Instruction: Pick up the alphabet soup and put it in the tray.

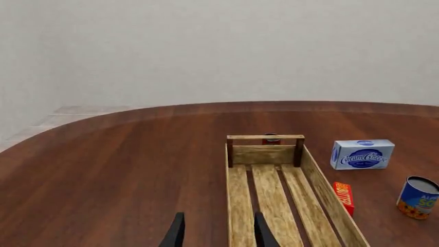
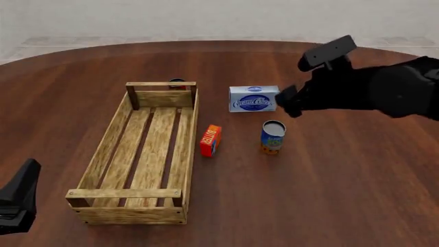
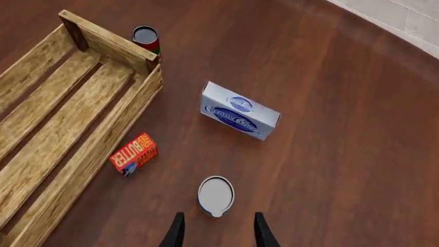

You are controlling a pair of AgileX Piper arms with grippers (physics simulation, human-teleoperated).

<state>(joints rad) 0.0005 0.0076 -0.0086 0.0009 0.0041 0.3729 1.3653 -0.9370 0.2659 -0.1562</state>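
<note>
Soup can (image 2: pixel 272 136) stands right of the tray (image 2: pixel 110 146), under your right gripper (image 3: pixel 216 234), fingers spread and empty

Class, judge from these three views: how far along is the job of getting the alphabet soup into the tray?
Done: nothing yet. The alphabet soup stands upright on the table, outside the tray, right of the butter box.
In hand: the right gripper hangs over the can, jaws open and apart from it.
Left: lowering, gripping, lifting, carrying it over and releasing it inside. The left gripper is open, holding nothing.
</note>
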